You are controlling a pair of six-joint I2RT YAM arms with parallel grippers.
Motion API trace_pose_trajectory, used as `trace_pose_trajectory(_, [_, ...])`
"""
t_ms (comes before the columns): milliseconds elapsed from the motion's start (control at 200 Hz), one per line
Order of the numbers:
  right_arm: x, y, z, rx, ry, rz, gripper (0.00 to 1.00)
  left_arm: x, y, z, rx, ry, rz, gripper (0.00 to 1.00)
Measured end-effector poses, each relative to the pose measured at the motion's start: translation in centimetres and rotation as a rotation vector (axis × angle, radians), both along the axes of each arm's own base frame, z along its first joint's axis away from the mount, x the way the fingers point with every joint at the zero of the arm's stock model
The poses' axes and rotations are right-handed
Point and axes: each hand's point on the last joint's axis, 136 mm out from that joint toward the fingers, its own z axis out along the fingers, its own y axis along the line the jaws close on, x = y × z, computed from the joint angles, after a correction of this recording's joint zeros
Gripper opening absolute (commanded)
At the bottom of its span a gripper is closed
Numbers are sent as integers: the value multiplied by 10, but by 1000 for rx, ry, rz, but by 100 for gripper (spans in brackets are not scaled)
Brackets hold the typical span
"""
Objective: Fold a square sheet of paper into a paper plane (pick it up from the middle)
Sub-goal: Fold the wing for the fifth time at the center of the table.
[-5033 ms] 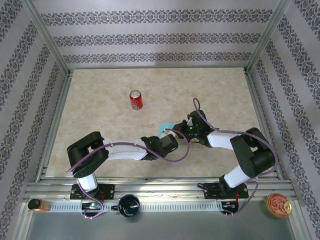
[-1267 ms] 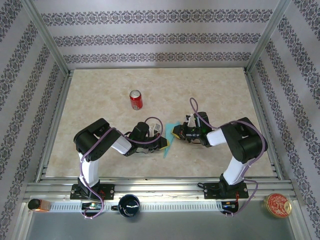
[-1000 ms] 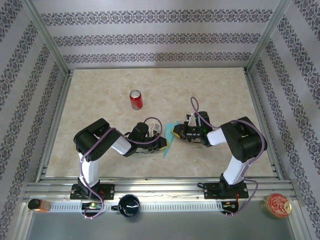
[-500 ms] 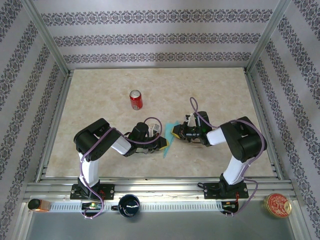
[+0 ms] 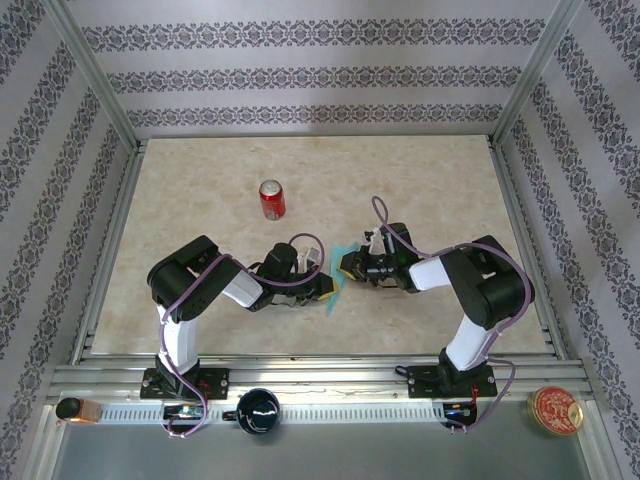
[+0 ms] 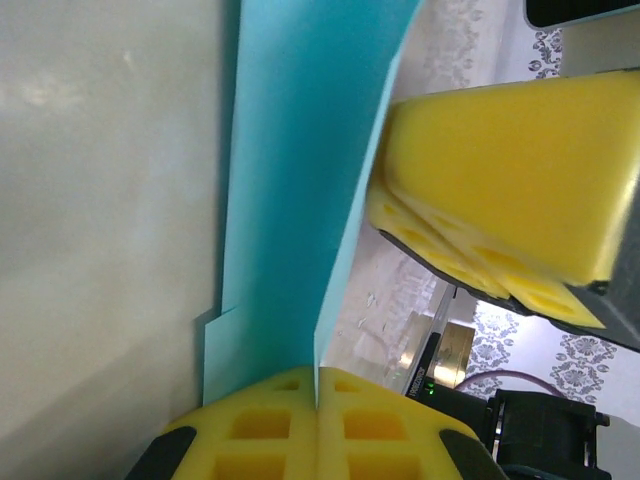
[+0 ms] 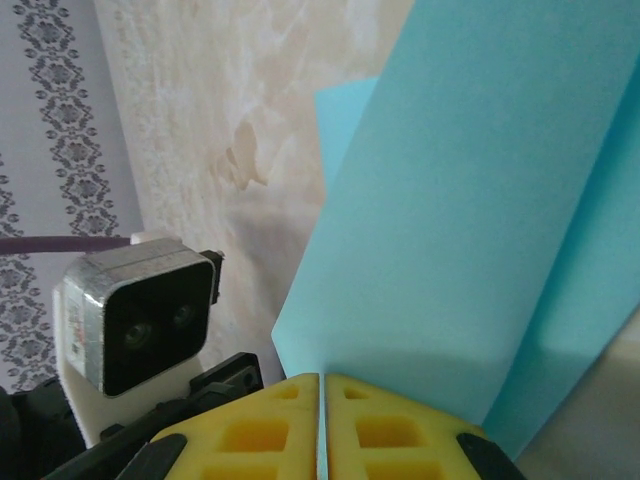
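Observation:
The turquoise sheet of paper point(image 5: 334, 298) is folded into long layers and stands on edge between my two grippers, just above the table. My left gripper point(image 5: 327, 288) is shut on its near end; in the left wrist view the yellow pads pinch the paper point(image 6: 300, 180) at the left gripper point(image 6: 317, 392). My right gripper point(image 5: 347, 265) is shut on the far end; its yellow fingers point(image 6: 500, 180) lie against the sheet. In the right wrist view the right gripper point(image 7: 322, 390) pinches a broad flap of the paper point(image 7: 480, 200). Whether it has a pointed plane shape I cannot tell.
A red soda can point(image 5: 271, 200) stands upright behind and left of the grippers. The left wrist camera point(image 7: 135, 325) sits close in front of the right gripper. A dark mug point(image 5: 258, 410), a small bottle point(image 5: 68, 408) and an orange lid point(image 5: 556, 410) lie on the front rail.
The right gripper has shifted slightly left and down with its end of the paper. The left arm has turned its gripper and is now still. Both grippers are now shut.

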Motion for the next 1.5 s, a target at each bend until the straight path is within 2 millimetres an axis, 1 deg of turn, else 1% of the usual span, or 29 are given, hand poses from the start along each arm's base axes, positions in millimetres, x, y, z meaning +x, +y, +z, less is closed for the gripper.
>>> trace_pose_trajectory(45, [1,-1,5,-3,-12,-5,13,1,1,0,0,0,2,0])
trace_pose_trajectory(170, [4,-2,25,1,-76,-9,13,1,1,0,0,0,3,0])
trace_pose_trajectory(255, [3,0,30,3,-95,0,13,1,1,0,0,0,3,0])
trace_pose_trajectory(370, [-8,7,22,-14,-63,33,12,1,1,0,0,0,3,0])
trace_pose_trajectory(465, [-15,10,9,-42,-27,46,11,1,1,0,0,0,3,0])
trace_pose_trajectory(595, [-15,6,-3,-67,0,34,11,1,1,0,0,0,3,0])
trace_pose_trajectory(914, [-8,-4,-12,-76,16,5,11,1,1,0,0,0,3,0])
trace_pose_trajectory(1074, [-6,-4,-17,-70,31,8,11,1,1,0,0,-1,4,0])
trace_pose_trajectory(1309, [-5,-6,-17,-66,37,5,11,1,2,-1,0,-3,6,0])
trace_pose_trajectory(1369, [-5,-6,-17,-67,39,5,11,1,2,0,0,-3,6,6])
trace_pose_trajectory(1504, [-5,-6,-18,-80,54,10,10,0,1,1,-8,-11,2,14])
